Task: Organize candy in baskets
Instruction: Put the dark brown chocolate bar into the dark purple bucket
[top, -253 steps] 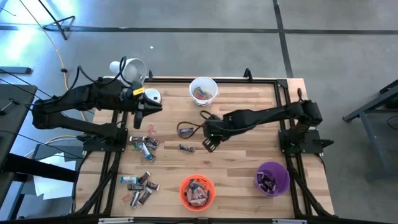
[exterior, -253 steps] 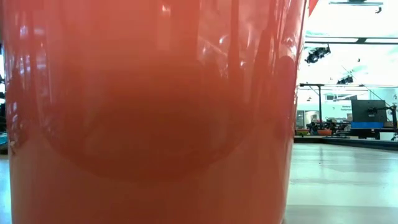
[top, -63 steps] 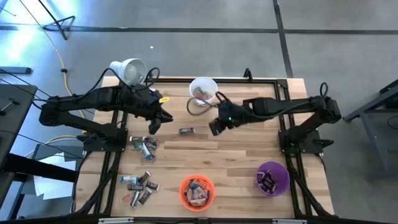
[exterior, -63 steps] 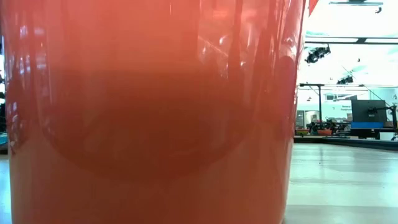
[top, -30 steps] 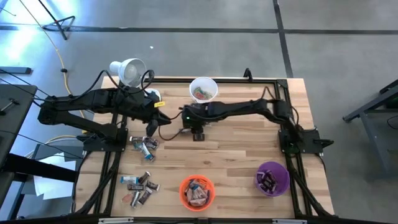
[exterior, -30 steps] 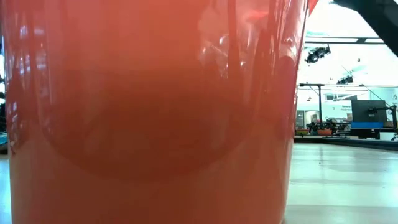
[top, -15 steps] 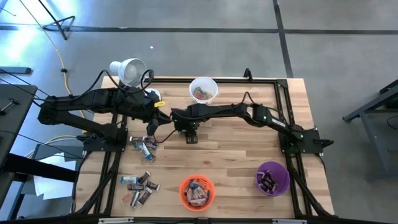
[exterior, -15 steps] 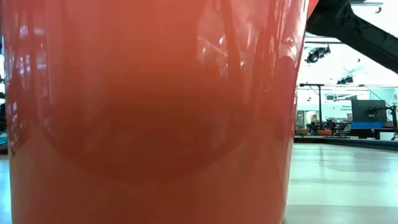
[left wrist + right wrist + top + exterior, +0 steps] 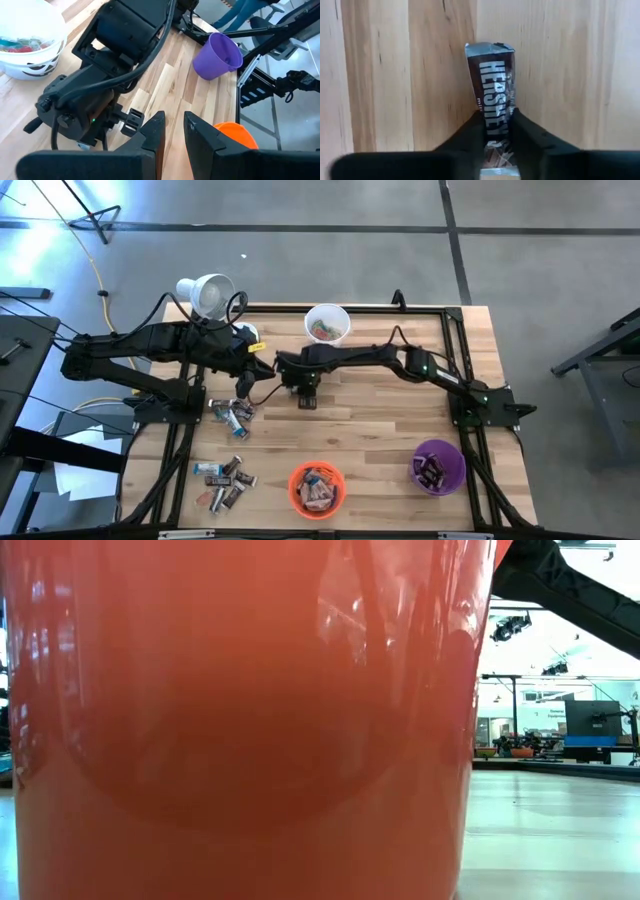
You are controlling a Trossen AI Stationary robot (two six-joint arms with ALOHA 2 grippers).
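Note:
A dark brown candy bar [image 9: 495, 90] lies flat on the wood near the table's middle. My right gripper [image 9: 303, 392] points down at it and is shut on one end of it. My left gripper [image 9: 174, 131] hangs above the table's left part. Its fingers are a narrow gap apart with nothing between them. The white basket [image 9: 327, 326] stands at the far edge. The orange basket [image 9: 317, 487] and the purple basket [image 9: 438, 466] stand near the front edge. All three hold candy. Loose candy lies in two heaps [image 9: 231, 414] [image 9: 224, 478] at the left. My right gripper pinches the bar's two long sides [image 9: 496, 126] between its two fingers, near one end of the bar. The fingers come from above and point down. The bar lies flat on the table, and most of its length reaches out past the fingertips.
A white desk lamp [image 9: 205, 293] stands at the far left corner. In the low view the orange basket's wall [image 9: 240, 720] fills nearly the whole picture. My right arm [image 9: 400, 360] stretches across the table's middle. Bare wood lies at the centre right.
My right gripper has gone toward the table's left edge and down onto the dark brown bar, tipping more steeply downward. The bar still lies on the wood.

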